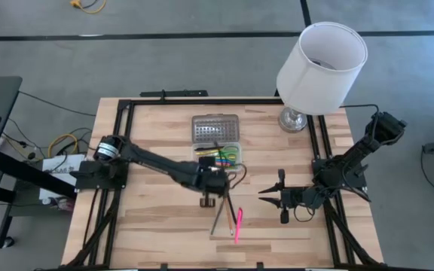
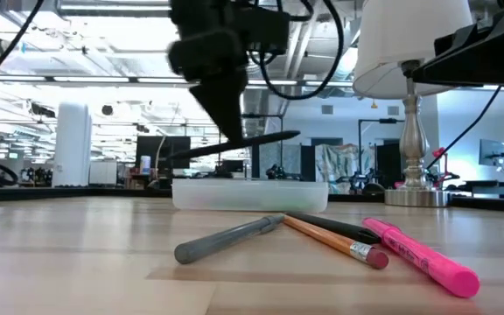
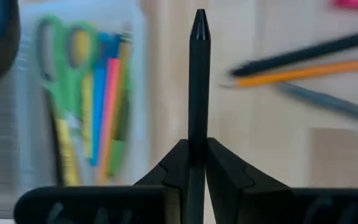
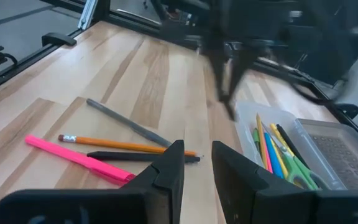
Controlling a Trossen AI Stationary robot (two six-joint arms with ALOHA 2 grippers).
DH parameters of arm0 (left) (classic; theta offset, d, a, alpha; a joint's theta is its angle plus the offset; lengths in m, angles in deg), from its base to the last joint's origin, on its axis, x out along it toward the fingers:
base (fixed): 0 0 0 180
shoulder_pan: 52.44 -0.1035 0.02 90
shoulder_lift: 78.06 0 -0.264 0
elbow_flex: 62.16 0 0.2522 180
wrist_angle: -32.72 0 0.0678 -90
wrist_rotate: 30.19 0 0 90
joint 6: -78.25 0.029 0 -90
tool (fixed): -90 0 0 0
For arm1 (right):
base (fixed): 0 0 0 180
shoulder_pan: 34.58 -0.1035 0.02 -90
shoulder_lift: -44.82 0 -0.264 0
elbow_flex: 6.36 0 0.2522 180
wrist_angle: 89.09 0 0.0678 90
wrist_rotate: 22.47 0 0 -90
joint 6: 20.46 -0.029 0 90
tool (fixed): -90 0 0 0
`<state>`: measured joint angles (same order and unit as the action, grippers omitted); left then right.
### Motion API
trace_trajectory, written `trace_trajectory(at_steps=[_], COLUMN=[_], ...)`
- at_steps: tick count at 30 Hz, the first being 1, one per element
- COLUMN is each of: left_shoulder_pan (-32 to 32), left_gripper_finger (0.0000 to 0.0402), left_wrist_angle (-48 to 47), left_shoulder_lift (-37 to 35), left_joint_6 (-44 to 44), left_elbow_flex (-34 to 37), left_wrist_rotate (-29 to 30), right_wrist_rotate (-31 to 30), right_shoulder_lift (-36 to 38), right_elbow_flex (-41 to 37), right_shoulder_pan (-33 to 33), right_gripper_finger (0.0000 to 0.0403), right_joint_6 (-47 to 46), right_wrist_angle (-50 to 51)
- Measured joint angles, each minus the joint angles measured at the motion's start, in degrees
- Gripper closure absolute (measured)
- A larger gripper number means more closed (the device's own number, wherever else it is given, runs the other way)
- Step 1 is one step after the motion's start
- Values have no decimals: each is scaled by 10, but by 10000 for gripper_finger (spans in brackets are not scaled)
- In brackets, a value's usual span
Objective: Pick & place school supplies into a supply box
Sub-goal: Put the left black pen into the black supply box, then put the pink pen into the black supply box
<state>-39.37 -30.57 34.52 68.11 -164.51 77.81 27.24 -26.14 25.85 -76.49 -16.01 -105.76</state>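
Near the tabletop's middle, left gripper (image 1: 215, 181): closed on a black pen (image 3: 198, 81), which is clamped between its two fingers (image 3: 229, 180) and juts out past their tips; the pen is held in the air, clear of the wood.
Supply box (image 1: 217, 140): set open on the tabletop (image 1: 149, 226), toward the far edge and about midway between the side edges; its ribbed grey lid (image 1: 215, 126) is folded back toward the far edge, and the clear tray lies just beside the left gripper on the far side.
Box contents: green-handled scissors (image 3: 58, 56) and several pens in yellow, blue, orange and green are seen lying lengthwise in the tray.
Loose supplies: a grey pen (image 2: 227, 240), an orange pencil (image 2: 332, 242) with a pink eraser, a second black pen (image 4: 143, 156) and a pink highlighter (image 2: 420, 256) are gathered near the front edge, just front of the left gripper; the grey pen, pencil and black pen cross or touch at one end, and the highlighter lies beside them.
Right gripper (image 1: 280, 198): held near the right edge, well apart from the box, with its jaws parted and nothing between them.
White lamp (image 1: 319, 64): stood at the far right corner.
Writing: faint print is visible on the highlighter's barrel but cannot be read.
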Motion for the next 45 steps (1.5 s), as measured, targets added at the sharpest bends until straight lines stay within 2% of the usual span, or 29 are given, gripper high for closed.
trace_trajectory(at_steps=[9,17,32,35,45], left_shoulder_pan=[-104,-177,-202,-203,-203], left_gripper_finger=[370,370,366,352,270], left_wrist_angle=[15,66,19,13,14], left_shoulder_lift=[0,0,0,0,0], left_joint_6=[70,101,113,113,113], left_elbow_flex=[-3,-3,-3,-2,-2], left_wrist_rotate=[37,-33,-49,-59,-51], right_wrist_rotate=[0,0,0,0,0], right_shoulder_lift=[0,0,0,0,0], right_elbow_flex=[0,0,0,0,0], right_shoulder_pan=[0,0,0,0,0], right_gripper_finger=[326,326,326,326,326], right_joint_6=[0,0,0,-1,-10], right_wrist_angle=[0,0,1,1,1])
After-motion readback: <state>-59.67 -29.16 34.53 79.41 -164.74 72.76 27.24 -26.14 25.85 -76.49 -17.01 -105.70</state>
